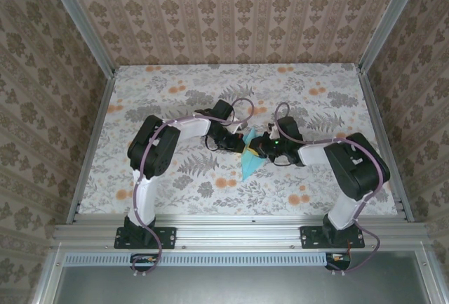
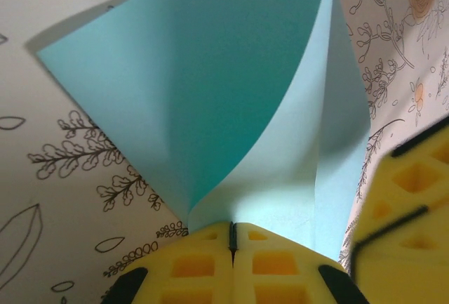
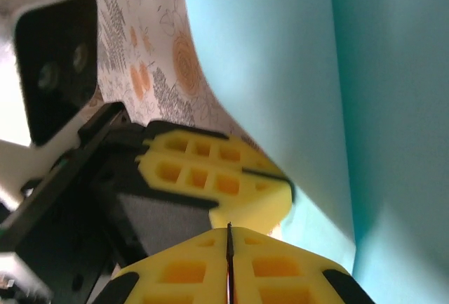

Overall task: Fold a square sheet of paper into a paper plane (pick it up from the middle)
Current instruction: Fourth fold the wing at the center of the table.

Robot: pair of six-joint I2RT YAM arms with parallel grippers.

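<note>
**At mid-table: sheet pinched in a soft bend, crease not yet pressed**

Between the two arms, over the floral table (image 1: 175, 93), the square sheet of paper (image 1: 248, 165) is seen part-folded, turquoise side out, with one point directed toward the near edge. Whether that point rests on the surface cannot be told. The left gripper (image 2: 232, 228) is clamped on the sheet, and the paper is seen curling up from its closed fingers in a loose, rounded bend. The right gripper (image 3: 229, 230) is closed as well, just beside the left one; whether any paper is caught between its fingers cannot be made out.

An early fold is judged to be in hand, since no slim dart has been formed yet. For the next move, the edges would need to be matched and the rounded bend pressed flat into a sharp crease. One firm pinch would be needed so that the thin sheet is neither slipped nor torn.
</note>
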